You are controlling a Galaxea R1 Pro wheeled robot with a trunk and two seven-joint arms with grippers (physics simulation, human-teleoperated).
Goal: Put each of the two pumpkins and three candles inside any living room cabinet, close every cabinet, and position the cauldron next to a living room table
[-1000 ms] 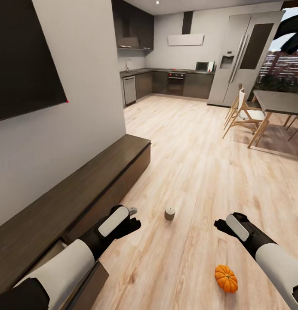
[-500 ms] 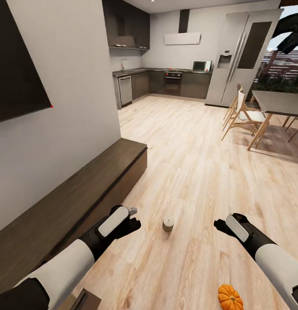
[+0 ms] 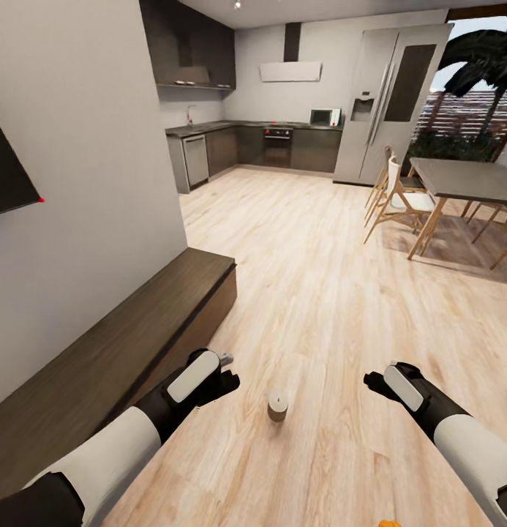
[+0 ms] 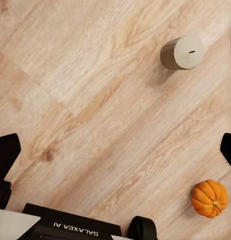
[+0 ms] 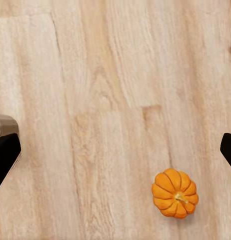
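Right now I'm between grasps, with the base on the plank floor (image 3: 341, 293) of the living room and both arms held out low in front of me. The left pincer (image 3: 225, 375) and the right pincer (image 3: 373, 382) each have their fingers spread wide with nothing between them, which both wrist views confirm. One candle (image 3: 277, 407) stands upright on the floor between the two pincers, just ahead and touching neither. A pumpkin (image 5: 175, 193) sits on the floor nearer to me and to the right, its stem up; the left wrist view shows it well apart from the candle. The cabinet (image 3: 129, 344) runs along the wall on my left, its top bare. I judge the step in hand to be collecting the candle, so the next move calls for lowering one open pincer around it, closing gently, then turning left to the cabinet, where a drawer must be open.
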